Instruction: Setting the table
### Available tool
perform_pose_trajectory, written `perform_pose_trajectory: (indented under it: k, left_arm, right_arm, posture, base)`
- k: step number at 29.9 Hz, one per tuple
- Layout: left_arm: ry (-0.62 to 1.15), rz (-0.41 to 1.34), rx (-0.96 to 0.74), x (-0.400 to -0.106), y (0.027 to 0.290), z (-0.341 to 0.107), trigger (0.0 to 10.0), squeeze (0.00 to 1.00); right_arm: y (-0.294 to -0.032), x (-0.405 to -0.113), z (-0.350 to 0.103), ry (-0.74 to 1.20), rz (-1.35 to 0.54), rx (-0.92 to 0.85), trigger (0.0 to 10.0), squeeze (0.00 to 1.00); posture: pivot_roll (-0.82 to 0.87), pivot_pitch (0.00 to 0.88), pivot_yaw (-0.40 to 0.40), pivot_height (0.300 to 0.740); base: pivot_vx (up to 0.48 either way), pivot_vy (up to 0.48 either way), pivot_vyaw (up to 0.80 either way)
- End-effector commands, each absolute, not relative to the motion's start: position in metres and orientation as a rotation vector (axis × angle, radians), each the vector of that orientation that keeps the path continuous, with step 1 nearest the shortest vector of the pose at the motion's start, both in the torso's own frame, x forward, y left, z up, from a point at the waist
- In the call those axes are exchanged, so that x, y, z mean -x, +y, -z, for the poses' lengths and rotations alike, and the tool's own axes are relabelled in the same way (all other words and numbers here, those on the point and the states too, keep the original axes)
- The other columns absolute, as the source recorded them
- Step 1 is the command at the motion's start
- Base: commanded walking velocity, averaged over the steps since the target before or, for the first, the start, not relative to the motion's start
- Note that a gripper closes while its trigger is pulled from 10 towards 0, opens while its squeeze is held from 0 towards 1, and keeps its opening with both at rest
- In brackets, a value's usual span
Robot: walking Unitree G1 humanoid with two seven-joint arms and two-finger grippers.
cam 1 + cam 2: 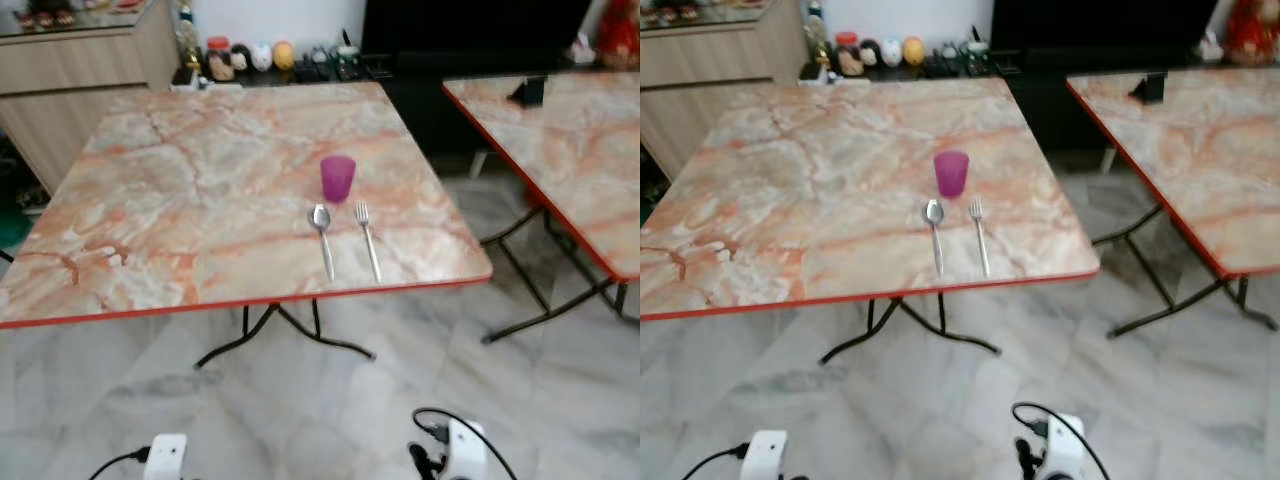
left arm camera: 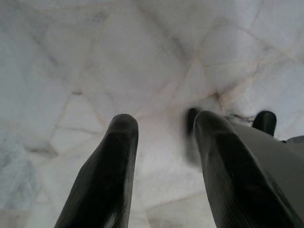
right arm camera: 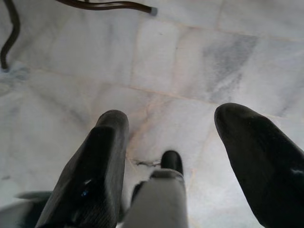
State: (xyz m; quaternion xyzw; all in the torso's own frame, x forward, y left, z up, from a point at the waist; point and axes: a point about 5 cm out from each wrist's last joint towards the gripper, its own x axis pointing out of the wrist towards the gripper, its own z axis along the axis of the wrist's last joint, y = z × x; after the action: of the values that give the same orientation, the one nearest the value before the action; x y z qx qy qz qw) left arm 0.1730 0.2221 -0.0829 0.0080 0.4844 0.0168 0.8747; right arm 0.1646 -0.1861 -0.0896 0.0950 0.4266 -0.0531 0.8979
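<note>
Two claws: left claw point(image 2: 161, 166) and right claw point(image 3: 180, 161) hang spread, empty, above the floor point(image 3: 190, 61).
Setting: spoon point(image 1: 323, 238) and fork point(image 1: 367, 238) lie lengthwise on the desk point(image 1: 200, 190), ahead, nearer the right arm.

Soft, even daylight fills the room. The tabletop point(image 1: 200, 190) looks bright but slightly blurred, with faint sheen. The cup point(image 1: 337, 178) casts barely any shadow. In the wrist views, black fingers point(image 2: 109, 175) are out of focus over the pale floor point(image 3: 190, 61).
</note>
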Motion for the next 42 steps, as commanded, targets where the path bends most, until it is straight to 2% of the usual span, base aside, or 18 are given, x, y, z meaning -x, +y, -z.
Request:
perform_pose_trajectory:
  k: [1,14,29,30,32,34,42]
  left_arm:
    - [1.032,-0.046,-0.031,-0.168,0.227,0.084,10.0,0.0]
    - [1.031,-0.041,-0.036,-0.168,0.227,0.084,10.0,0.0]
    - [1.031,-0.037,-0.04,-0.167,0.227,0.085,10.0,0.0]
    - [1.031,-0.036,-0.041,-0.167,0.227,0.085,10.0,0.0]
    - [1.03,-0.034,-0.043,-0.167,0.226,0.085,10.0,0.0]
    - [1.029,-0.034,-0.044,-0.167,0.226,0.085,10.0,0.0]
    - [1.026,-0.038,-0.042,-0.167,0.226,0.085,10.0,0.0]
  right_arm:
    - [-0.181,-0.17,0.088,0.869,0.098,-0.202,10.0,0.0]
    - [-0.182,-0.171,0.087,0.851,0.091,-0.194,10.0,0.0]
    - [-0.186,-0.184,0.072,0.652,0.042,-0.015,10.0,0.0]
    - [-0.19,-0.187,0.067,0.607,0.059,-0.005,10.0,0.0]
    - [-0.21,-0.204,0.041,0.397,0.063,0.092,10.0,0.0]
    - [-0.217,-0.213,0.023,0.275,0.055,0.143,10.0,0.0]
    - [-0.224,-0.241,-0.005,0.14,0.05,0.15,10.0,0.0]
  posture:
    - [-0.01,0.0,0.002,0.74]
    - [-0.01,0.0,0.002,0.74]
    - [-0.04,0.0,-0.001,0.74]
    - [-0.04,0.0,-0.001,0.74]
    - [-0.04,0.0,-0.002,0.74]
    - [-0.04,0.0,-0.002,0.74]
    - [-0.03,0.0,-0.006,0.74]
  base:
    - [0.0,0.259,0.0]
    - [0.0,0.0,0.0]
    - [0.0,0.0,0.0]
    - [0.0,0.0,0.0]
    - [0.0,0.0,0.0]
    - [0.0,0.0,0.0]
    - [0.0,0.0,0.0]
